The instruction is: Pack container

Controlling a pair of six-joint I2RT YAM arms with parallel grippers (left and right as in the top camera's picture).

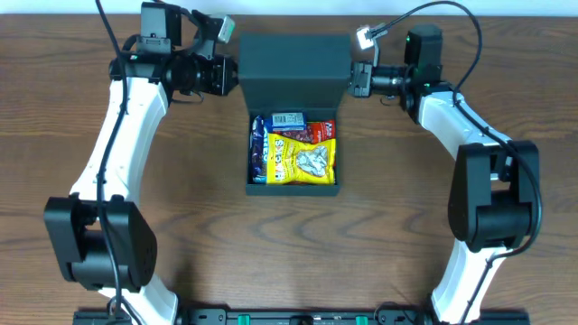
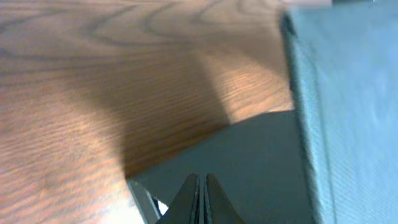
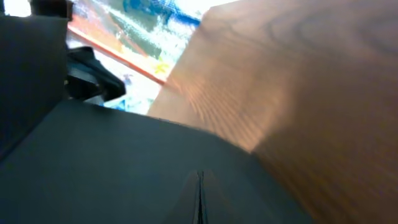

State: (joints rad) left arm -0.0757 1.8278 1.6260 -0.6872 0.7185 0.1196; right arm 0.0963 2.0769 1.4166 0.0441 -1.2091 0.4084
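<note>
Seen from above, a brown wood-grain counter [image 1: 199, 226] fills the frame. At the far left, the white and black left arm [image 1: 117, 135] rises from the near edge and bends inward toward the top centre. There the left end effector [image 1: 228, 77] sits right against the left edge of the container's raised lid [image 1: 293, 68]. In the left wrist view its fingers [image 2: 188, 198] are pressed together with only a thin seam between them. Nothing is seen held between them, and they hang over a dark surface beside the teal wall of the lid. The container [image 1: 293, 189], a dark teal-green square box, rests at the middle of the counter toward the far side. It is open, with the lid standing up behind it. Inside, a blue packet [image 1: 258, 149] lies along the left wall, a small pale packet [image 1: 289, 119] sits at the back, and a red packet [image 1: 318, 134] shows beside it. A large yellow packet [image 1: 307, 161] lies on top and covers most of the space. On the right, the right end effector [image 1: 358, 79] sits against the lid's right edge. The right wrist view shows its fingers [image 3: 191, 198] likewise closed to a thin line over a dark surface, gripping nothing visible. The right arm [image 1: 479, 181] stretches back toward the near right corner.
</note>
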